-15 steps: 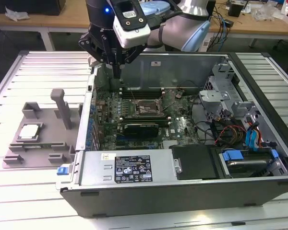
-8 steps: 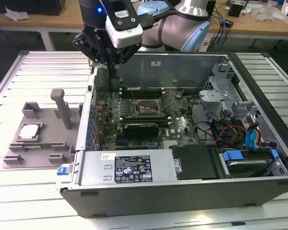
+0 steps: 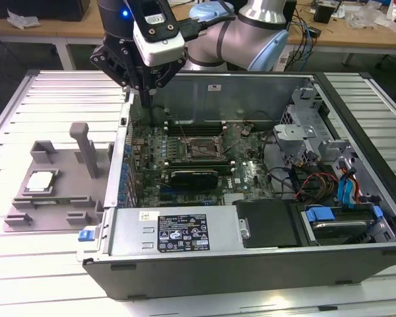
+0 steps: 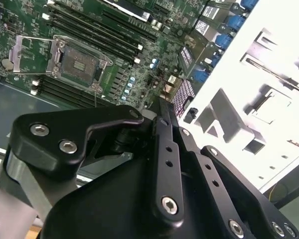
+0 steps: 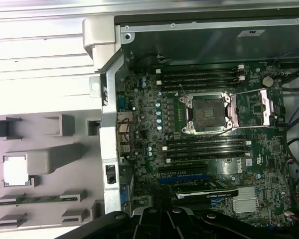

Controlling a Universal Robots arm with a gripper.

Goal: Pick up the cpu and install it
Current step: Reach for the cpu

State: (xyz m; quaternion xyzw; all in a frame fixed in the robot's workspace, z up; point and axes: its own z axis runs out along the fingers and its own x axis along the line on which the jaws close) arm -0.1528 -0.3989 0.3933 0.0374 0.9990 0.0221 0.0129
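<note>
Your pincer [image 3: 147, 99] hangs closed with nothing in it, over the side wall of the computer case [image 3: 251, 274]. The chip [image 3: 41, 181] lies flat in a grey holder [image 3: 72, 193] on the worktop [image 3: 39, 264], outside the case, on the exterior view's left. It looks light, stiff and easy to hurt, so take it by two side edges. It is a small, thin square with a pale, shiny top.

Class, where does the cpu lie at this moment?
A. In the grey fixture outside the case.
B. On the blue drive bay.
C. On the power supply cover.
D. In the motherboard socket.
A: the cpu sits in a recess of the grey fixture, while the socket stands open and empty.
</note>
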